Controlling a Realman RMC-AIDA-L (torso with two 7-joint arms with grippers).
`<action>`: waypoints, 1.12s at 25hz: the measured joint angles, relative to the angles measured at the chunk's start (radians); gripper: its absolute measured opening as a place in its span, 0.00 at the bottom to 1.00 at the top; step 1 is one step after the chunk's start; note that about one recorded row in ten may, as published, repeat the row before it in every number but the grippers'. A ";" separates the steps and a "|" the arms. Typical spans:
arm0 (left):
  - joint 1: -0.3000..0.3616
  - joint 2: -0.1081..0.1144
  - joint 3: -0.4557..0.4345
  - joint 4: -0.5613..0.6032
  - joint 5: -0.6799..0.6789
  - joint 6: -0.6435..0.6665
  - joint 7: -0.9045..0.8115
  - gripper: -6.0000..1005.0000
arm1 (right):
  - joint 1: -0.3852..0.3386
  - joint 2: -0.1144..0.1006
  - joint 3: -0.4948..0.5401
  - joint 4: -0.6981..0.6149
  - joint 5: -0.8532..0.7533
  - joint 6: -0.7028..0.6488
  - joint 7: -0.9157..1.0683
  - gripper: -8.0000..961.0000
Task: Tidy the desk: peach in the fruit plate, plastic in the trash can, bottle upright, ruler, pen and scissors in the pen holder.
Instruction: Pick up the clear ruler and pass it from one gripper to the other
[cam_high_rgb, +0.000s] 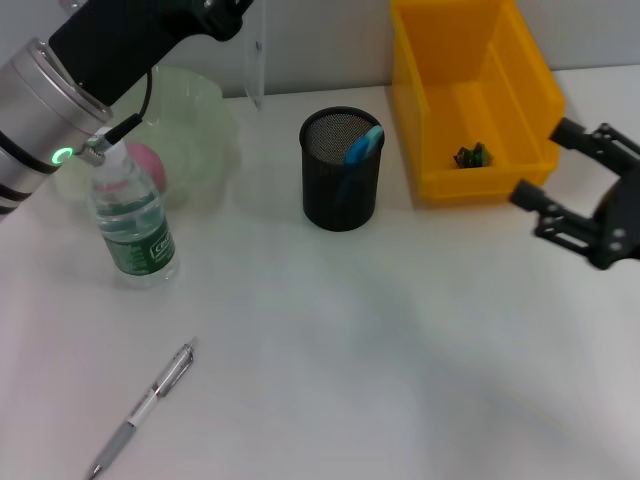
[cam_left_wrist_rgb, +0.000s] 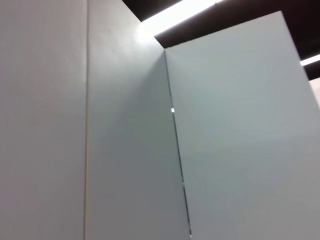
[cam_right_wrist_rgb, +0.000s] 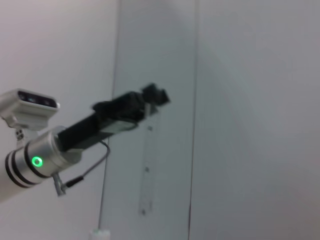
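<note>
I see the left gripper (cam_right_wrist_rgb: 155, 95) raised high at the back left, its fingers pinched on the clear ruler (cam_high_rgb: 256, 60), which hangs down above the counter (cam_high_rgb: 350, 350). Right gripper (cam_high_rgb: 570, 185) hovers beside the trash can (cam_high_rgb: 470, 90), fingers spread, empty. Bottle (cam_high_rgb: 135, 225) upright; peach (cam_high_rgb: 150, 165) in fruit plate (cam_high_rgb: 205, 120); scissors (cam_high_rgb: 363, 145) in pen holder (cam_high_rgb: 340, 190); pen (cam_high_rgb: 145, 405) lies on counter.

White desk (cam_high_rgb: 330, 350). Directly on it: upright bottle (cam_high_rgb: 133, 225), pen (cam_high_rgb: 145, 405) lying near front, black mesh pen holder (cam_high_rgb: 341, 185) centre, yellow trash can (cam_high_rgb: 475, 100) right, pale-green fruit plate (cam_high_rgb: 205, 125) far left.
</note>
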 joint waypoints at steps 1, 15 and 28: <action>-0.001 0.000 0.031 -0.009 -0.039 -0.009 0.026 0.39 | 0.011 0.000 -0.030 0.052 0.037 0.000 -0.066 0.81; 0.028 0.000 0.413 -0.007 -0.421 -0.099 0.254 0.39 | 0.317 -0.001 -0.019 0.796 0.290 -0.040 -0.793 0.81; 0.062 0.000 0.574 0.019 -0.533 -0.109 0.345 0.39 | 0.375 -0.001 0.290 0.971 0.002 0.001 -0.903 0.77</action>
